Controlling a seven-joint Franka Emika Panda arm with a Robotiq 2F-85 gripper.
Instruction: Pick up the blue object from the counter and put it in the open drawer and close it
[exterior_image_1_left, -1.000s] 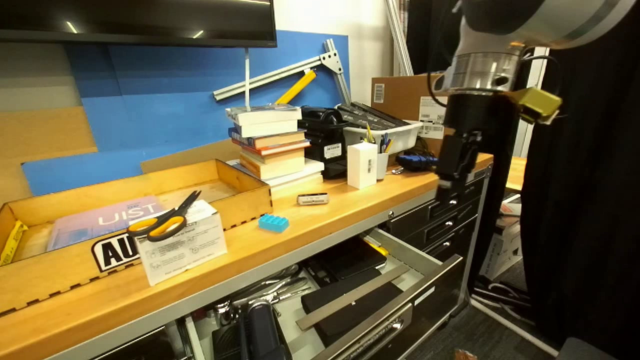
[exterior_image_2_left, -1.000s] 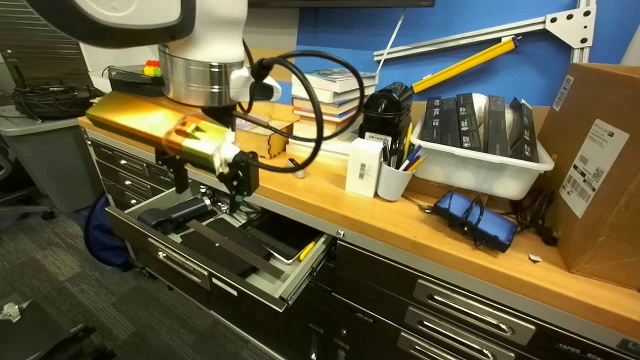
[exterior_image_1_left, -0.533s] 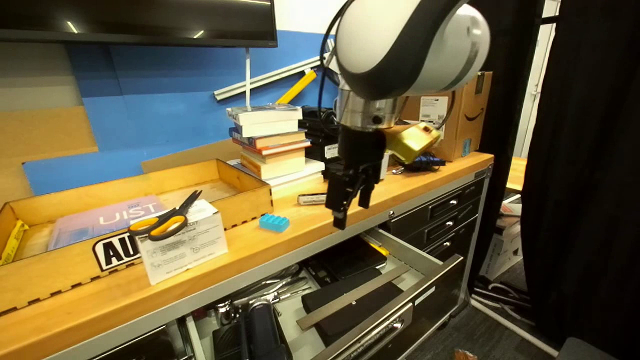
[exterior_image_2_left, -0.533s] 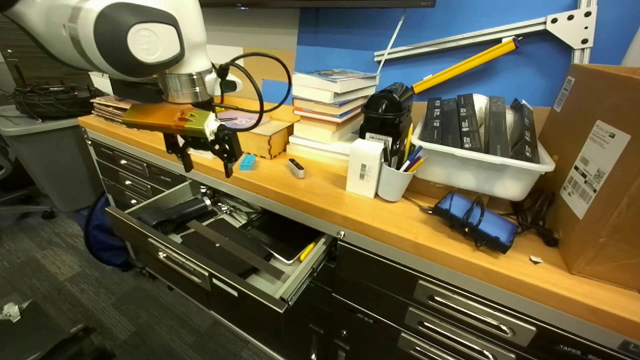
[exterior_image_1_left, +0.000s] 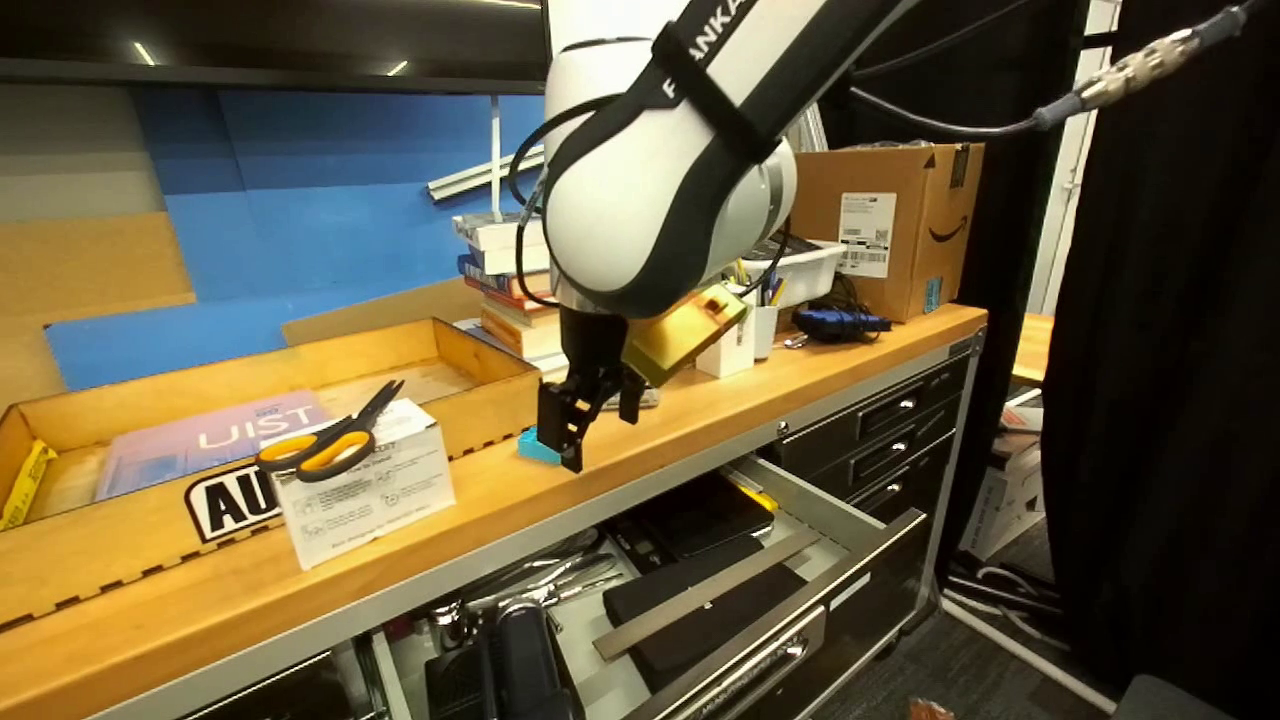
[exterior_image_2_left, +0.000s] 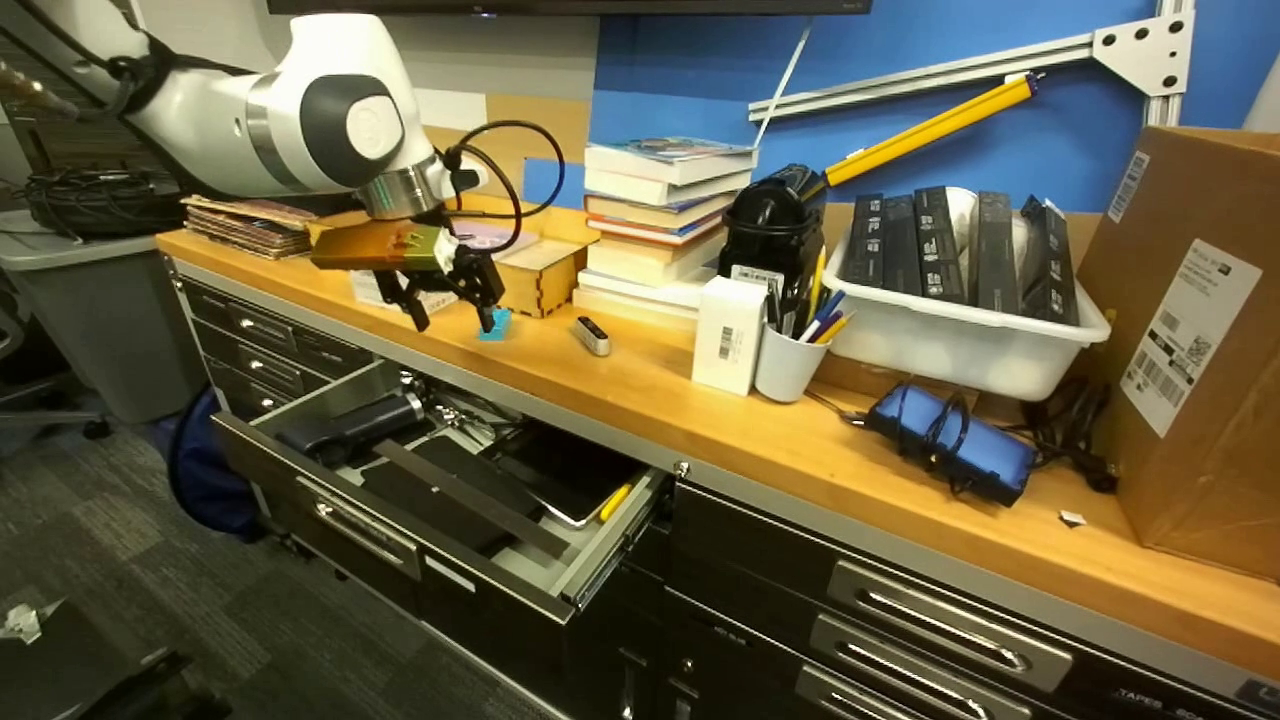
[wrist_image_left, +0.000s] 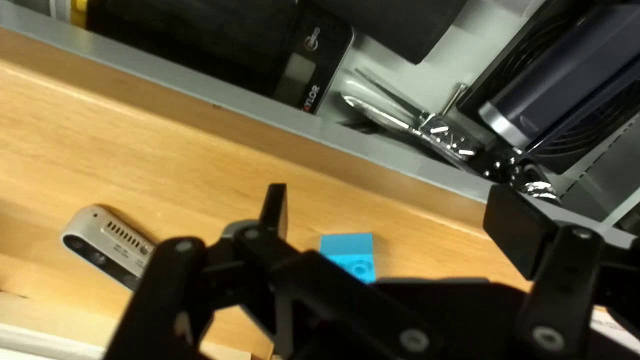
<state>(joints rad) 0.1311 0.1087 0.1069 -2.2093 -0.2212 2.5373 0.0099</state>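
In an exterior view, the pincer (exterior_image_1_left: 601, 438) is positioned over the surface (exterior_image_1_left: 690, 418), partly obscuring the blue block (exterior_image_1_left: 536, 449). In an exterior view, the drawer (exterior_image_2_left: 490, 602) is extended. In the wrist view, the pincer is set wide; the block rests on the surface, visible between the jaws.

Orange-handled scissors (exterior_image_1_left: 358, 424) are lying on a white box (exterior_image_1_left: 370, 510), pens (exterior_image_2_left: 824, 312) are leaning in a cup (exterior_image_2_left: 786, 366), books (exterior_image_2_left: 655, 228) are sitting stacked
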